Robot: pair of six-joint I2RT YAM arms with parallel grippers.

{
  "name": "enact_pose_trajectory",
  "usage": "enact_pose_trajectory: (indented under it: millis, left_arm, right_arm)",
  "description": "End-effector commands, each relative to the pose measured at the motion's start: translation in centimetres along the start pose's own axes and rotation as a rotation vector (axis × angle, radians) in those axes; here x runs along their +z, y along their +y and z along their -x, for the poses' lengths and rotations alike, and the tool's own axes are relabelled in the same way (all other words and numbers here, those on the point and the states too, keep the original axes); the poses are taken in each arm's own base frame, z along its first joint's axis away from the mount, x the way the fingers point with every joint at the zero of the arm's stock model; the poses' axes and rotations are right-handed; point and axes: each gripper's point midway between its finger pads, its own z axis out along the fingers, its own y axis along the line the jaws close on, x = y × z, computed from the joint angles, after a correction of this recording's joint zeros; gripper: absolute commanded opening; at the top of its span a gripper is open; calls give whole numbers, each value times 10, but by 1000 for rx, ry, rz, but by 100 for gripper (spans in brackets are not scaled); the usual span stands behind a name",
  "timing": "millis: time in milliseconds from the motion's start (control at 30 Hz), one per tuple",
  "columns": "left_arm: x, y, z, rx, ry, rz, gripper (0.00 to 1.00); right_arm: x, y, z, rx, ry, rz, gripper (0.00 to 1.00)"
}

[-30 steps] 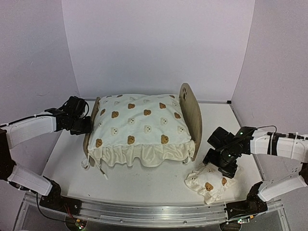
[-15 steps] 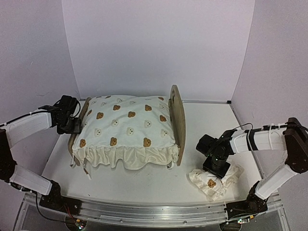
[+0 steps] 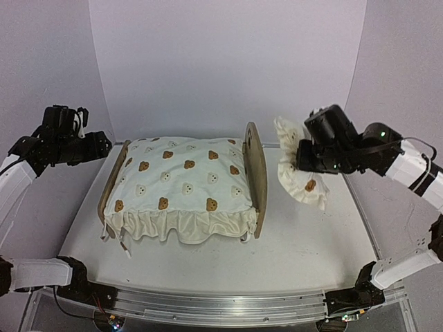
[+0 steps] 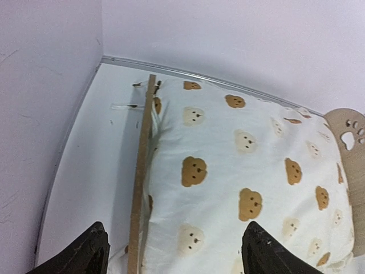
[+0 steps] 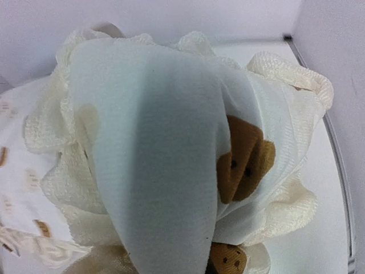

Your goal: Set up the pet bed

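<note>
A light-wood pet bed (image 3: pixel 253 181) sits at centre-left of the overhead view on the white table (image 3: pixel 311 238), its paw-print headboard (image 4: pixel 351 162) toward the right and a bear-print cushion (image 3: pixel 181 178) filling the frame. Right of centre, the right claw (image 3: pixel 300 162) pinches a small bear-print pillow (image 3: pixel 302 181), holding it clear of the table beside the headboard. At far left, the left claw (image 3: pixel 105 144) hangs off the footboard (image 4: pixel 141 182) end, fingers spread wide, gripping nothing.
</note>
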Motion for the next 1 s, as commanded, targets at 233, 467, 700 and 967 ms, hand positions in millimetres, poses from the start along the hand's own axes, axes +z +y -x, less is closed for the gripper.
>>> enact_pose_trajectory:
  millis: [233, 467, 700, 967]
  left_arm:
    - [-29, -39, -1, -53, 12, -246, 80]
    - [-38, -41, -5, -54, 6, -279, 80]
    - [-34, -44, -11, -60, 31, -295, 80]
    - [-33, -51, -7, -59, 45, -324, 79]
  right_arm:
    - [-31, 219, 49, -564, -144, 231, 0]
    - [46, 219, 47, -593, -124, 45, 0]
    - [97, 195, 56, -549, -112, -93, 0]
    - [137, 191, 45, -500, -67, -111, 16]
